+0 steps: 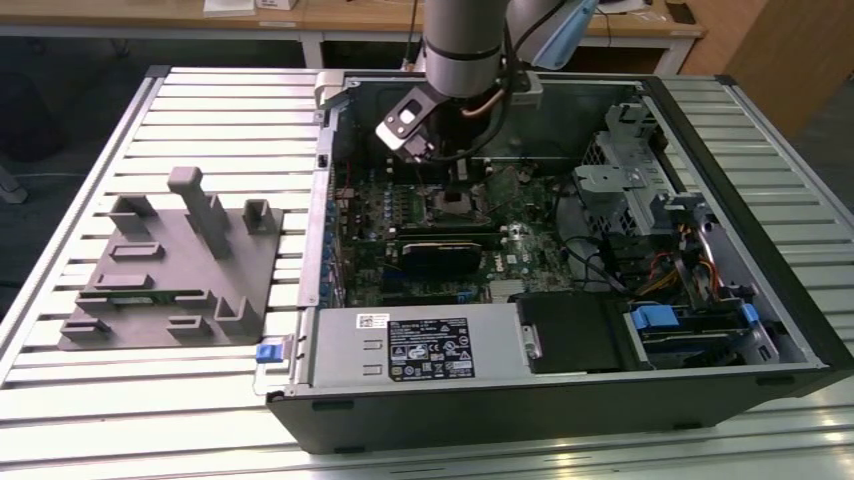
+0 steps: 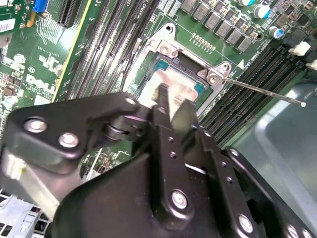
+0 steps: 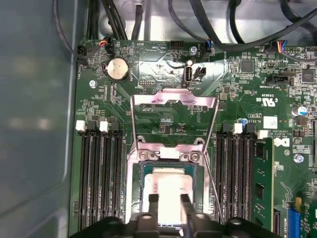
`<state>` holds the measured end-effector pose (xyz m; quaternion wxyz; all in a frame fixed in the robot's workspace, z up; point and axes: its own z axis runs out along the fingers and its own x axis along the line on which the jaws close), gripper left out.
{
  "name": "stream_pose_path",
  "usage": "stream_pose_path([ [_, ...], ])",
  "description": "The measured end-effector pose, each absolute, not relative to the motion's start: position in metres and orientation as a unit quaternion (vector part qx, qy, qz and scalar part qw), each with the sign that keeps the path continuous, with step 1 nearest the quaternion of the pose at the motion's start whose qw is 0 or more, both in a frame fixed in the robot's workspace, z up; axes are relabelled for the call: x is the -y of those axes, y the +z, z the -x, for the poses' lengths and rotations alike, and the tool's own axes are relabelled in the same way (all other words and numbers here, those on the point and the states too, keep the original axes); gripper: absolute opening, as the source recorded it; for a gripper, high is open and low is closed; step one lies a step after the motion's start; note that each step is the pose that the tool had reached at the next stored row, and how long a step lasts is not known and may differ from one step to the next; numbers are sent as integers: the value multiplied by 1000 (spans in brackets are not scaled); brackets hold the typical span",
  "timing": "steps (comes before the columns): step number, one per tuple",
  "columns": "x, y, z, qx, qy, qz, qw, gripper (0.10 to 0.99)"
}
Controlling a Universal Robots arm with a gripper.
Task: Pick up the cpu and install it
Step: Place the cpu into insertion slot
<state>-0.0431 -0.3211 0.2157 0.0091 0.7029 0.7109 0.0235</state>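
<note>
Three o'clock from the grey moulded fixture, our jaws are closing just over the small silver-topped square cpu; we judge it light, stiff, fragile.

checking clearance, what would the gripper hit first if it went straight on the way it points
Most likely the cpu, in the open socket right ahead of the gripper; whether they touch is unclear.
</note>
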Motion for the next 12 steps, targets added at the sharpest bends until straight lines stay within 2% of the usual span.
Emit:
stream_pose_path([
  [1, 321, 216, 43, -711, 23, -703, 9, 302],
  [3, 321, 217, 43, -711, 22, -703, 8, 180],
  [4, 321, 218, 43, -711, 22, -703, 8, 180],
  [5, 321, 219, 43, -711, 22, -703, 8, 125],
  [12, 321, 223, 42, -711, 21, -703, 7, 106],
])
